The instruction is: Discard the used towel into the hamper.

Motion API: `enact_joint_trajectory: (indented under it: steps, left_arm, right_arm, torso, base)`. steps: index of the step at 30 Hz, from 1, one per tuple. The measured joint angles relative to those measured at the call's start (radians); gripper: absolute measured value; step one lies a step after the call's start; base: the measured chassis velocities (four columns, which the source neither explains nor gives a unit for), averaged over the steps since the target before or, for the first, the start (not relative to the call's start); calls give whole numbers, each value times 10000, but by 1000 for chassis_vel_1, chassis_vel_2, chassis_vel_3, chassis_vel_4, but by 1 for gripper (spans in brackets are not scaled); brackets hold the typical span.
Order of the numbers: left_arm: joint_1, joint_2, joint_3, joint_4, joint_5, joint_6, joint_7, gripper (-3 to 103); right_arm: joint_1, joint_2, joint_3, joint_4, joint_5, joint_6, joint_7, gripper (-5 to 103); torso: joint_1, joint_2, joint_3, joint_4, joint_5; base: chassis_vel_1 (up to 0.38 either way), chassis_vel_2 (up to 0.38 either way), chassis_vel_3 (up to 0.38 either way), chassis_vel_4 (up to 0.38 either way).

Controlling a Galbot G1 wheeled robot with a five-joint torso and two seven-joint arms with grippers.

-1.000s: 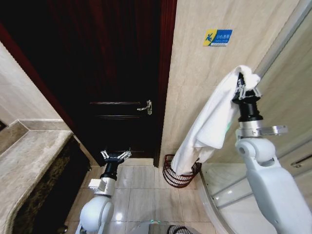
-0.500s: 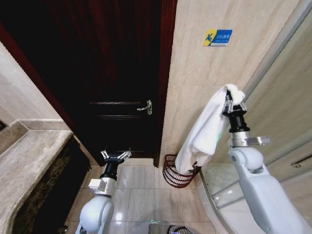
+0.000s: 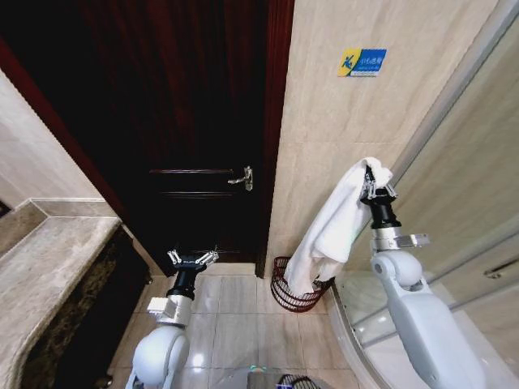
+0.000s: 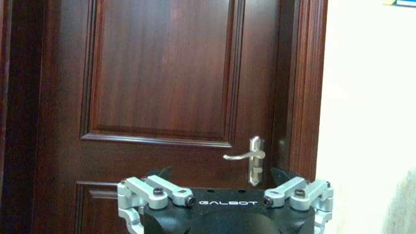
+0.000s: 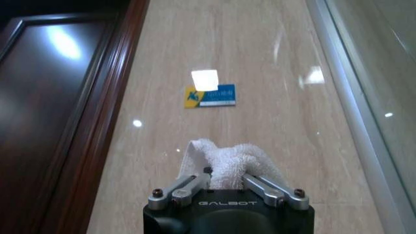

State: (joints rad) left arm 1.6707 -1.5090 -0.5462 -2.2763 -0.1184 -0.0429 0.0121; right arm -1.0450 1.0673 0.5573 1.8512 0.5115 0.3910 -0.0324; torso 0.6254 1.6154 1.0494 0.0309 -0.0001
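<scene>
Towel (image 3: 336, 227), white and long, hangs from the right pincer (image 3: 375, 183), which is clamped on its top fold beside the tiled wall (image 3: 340, 121). Its lower end drapes into the mouth of the hamper (image 3: 296, 290), the dark red-brown wire basket on the floor between the wooden door (image 3: 186, 121) and the shower glass (image 3: 478, 162). So the carry looks done; most of the cloth is above the rim, and lowering and letting go are left. The left pincer (image 3: 193, 259) sits low facing the door, spread wide and empty.
</scene>
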Motion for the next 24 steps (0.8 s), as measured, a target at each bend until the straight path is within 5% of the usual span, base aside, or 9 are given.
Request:
enact_joint_trajectory:
  steps: [24]
  left_arm:
    - [0, 0, 0, 0, 0, 0, 0, 100]
  right_arm:
    - [1894, 42, -316, -2029, -411, 437, -100, 5]
  torso:
    - [1, 0, 0, 1, 0]
  base:
    - [0, 0, 0, 0]
